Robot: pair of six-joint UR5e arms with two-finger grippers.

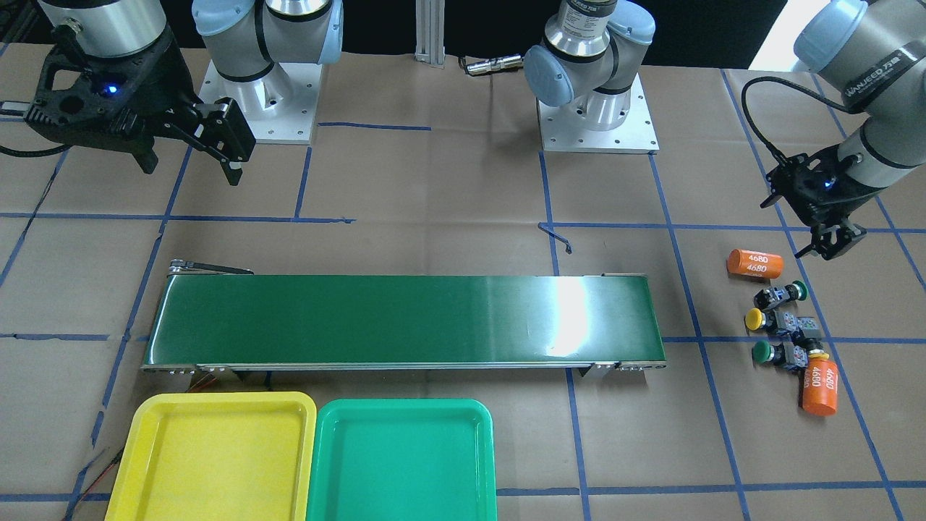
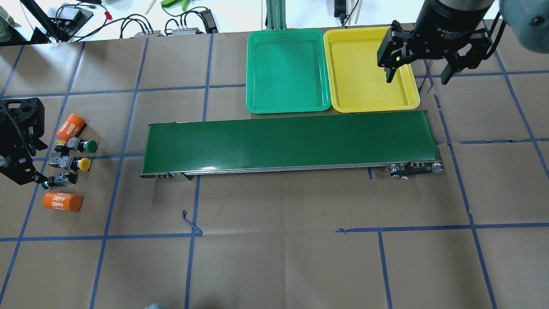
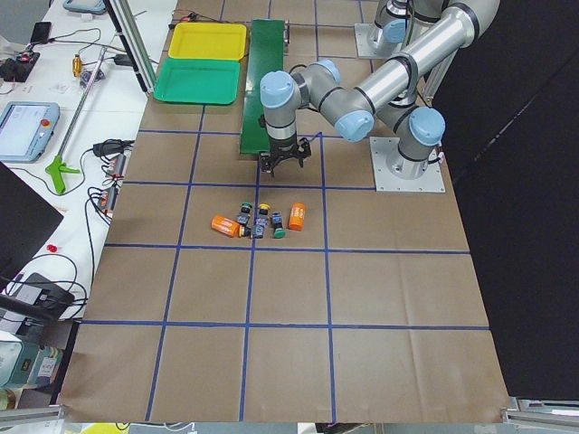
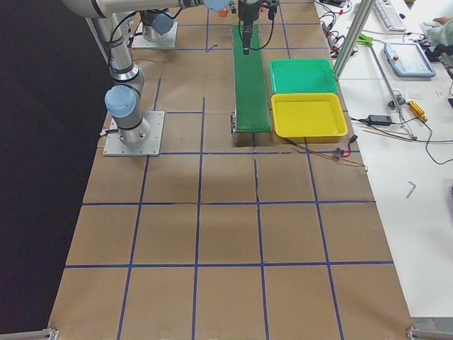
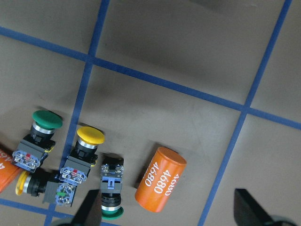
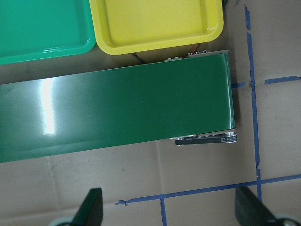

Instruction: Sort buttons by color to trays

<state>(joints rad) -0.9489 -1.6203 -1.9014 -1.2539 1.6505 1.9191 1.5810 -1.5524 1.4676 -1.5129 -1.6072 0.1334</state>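
Several buttons lie in a cluster on the paper at my left end of the table: a green-capped one (image 5: pixel 46 119), a yellow-capped one (image 5: pixel 90 135), a second green one (image 5: pixel 112 214) and a second yellow one (image 5: pixel 21 182). My left gripper (image 1: pixel 832 244) hovers open above the table, just on the robot's side of the cluster, holding nothing. The yellow tray (image 2: pixel 364 68) and the green tray (image 2: pixel 285 68) sit side by side beyond the belt, both bare. My right gripper (image 2: pixel 418 77) hangs open and empty high over the belt, near its yellow-tray end.
A long dark green conveyor belt (image 1: pixel 405 318) runs across the middle of the table. Two orange cylinders marked 4680 (image 1: pixel 754 263) (image 1: pixel 819 387) flank the buttons. Cables and tools lie on the white bench (image 2: pixel 128 17) past the trays.
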